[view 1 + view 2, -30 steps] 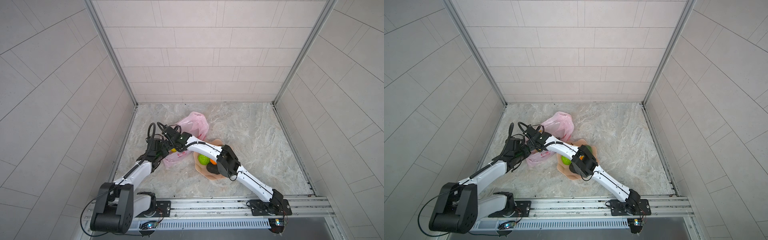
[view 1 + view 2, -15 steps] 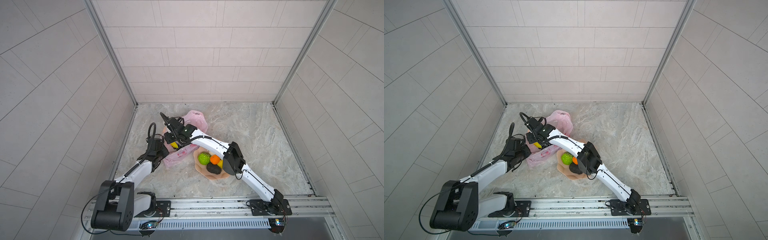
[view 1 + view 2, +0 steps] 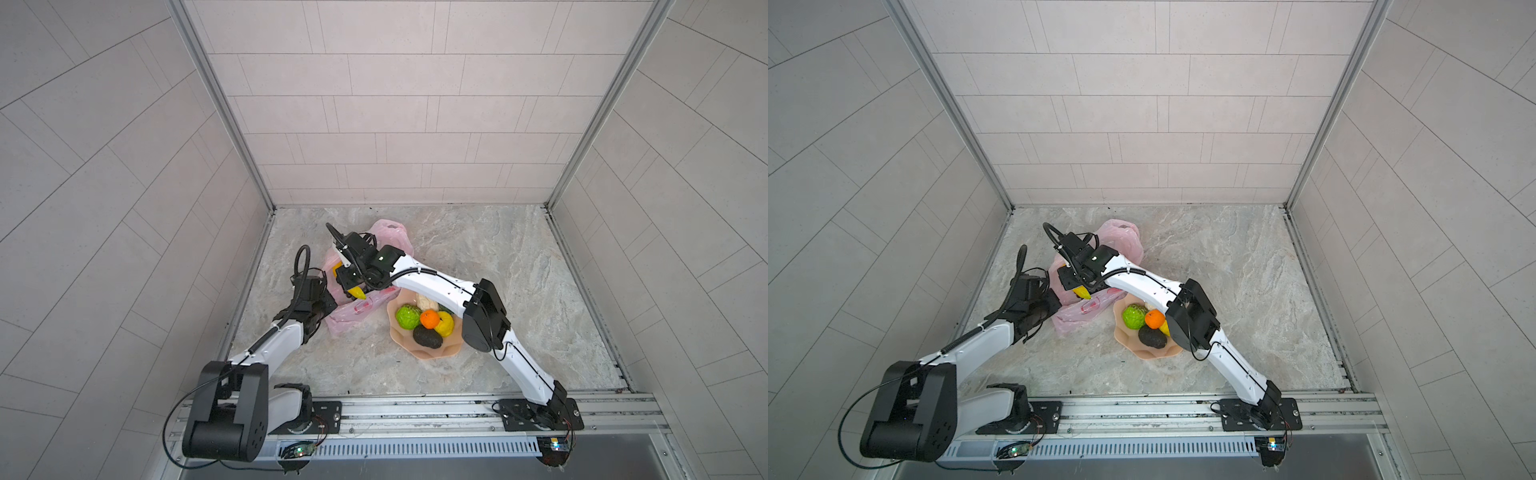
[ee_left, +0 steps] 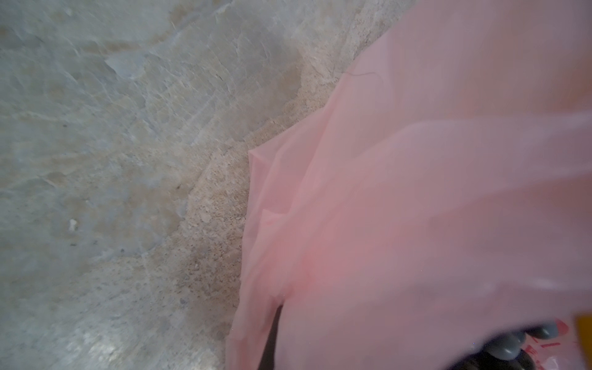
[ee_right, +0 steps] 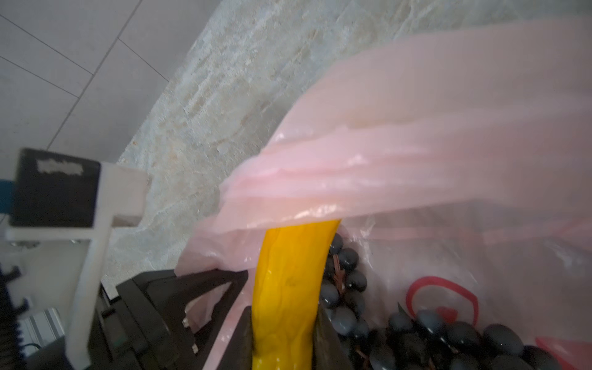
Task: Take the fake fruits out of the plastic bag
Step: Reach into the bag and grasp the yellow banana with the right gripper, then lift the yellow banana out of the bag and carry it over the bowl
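Nearest, a bowl [image 3: 438, 354] holds a green fruit [image 3: 407, 316], orange [image 3: 430, 319], avocado [image 3: 428, 337], lemon [image 3: 446, 326] and pear [image 3: 427, 302]. Left of it, the left gripper [image 3: 327, 304], jaws pressed together, pinches the near-left edge of the bag [image 3: 353, 313], which lies just left of the bowl. Slightly farther, the right gripper [image 5: 283, 323], jaws narrowly spread, clamps a banana [image 5: 291, 272] from both sides. The banana's free end passes under a band of the bag. Grapes [image 5: 346, 317] lie inside the bag, touching the banana.

Robot test booth in a lab: grey tiled walls [image 3: 395, 124], metal corner posts [image 3: 226, 112], marbled tabletop [image 3: 478, 257], two robot arms [image 3: 432, 282] bolted to a rail [image 3: 415, 411].
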`<control>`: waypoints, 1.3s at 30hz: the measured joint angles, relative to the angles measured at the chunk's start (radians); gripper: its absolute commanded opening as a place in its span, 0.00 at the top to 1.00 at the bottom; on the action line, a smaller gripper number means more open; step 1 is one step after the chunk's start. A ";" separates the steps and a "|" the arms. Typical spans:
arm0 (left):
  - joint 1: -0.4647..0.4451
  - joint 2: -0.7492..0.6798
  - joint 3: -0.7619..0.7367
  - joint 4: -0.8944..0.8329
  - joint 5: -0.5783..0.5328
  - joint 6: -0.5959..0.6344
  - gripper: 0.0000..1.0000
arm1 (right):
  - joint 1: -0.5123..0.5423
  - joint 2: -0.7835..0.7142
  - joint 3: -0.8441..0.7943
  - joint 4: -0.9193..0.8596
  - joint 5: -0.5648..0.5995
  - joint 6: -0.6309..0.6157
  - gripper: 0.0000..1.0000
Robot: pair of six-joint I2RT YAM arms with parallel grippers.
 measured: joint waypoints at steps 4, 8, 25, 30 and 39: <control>0.002 0.000 0.000 0.000 0.001 0.000 0.99 | 0.001 -0.065 -0.141 0.035 -0.002 -0.010 0.77; 0.004 0.004 0.000 0.002 0.003 0.000 0.99 | 0.001 -0.153 -0.277 0.067 -0.011 -0.010 0.77; 0.006 0.026 0.000 0.007 0.013 0.000 0.99 | 0.021 -0.705 -0.777 0.134 0.026 -0.059 0.77; 0.006 0.027 0.000 0.007 0.019 0.000 0.99 | 0.019 -0.788 -0.856 0.084 0.034 -0.155 0.78; 0.006 0.049 0.000 0.016 0.033 0.001 0.99 | 0.019 -0.926 -1.009 0.027 -0.022 -0.338 0.81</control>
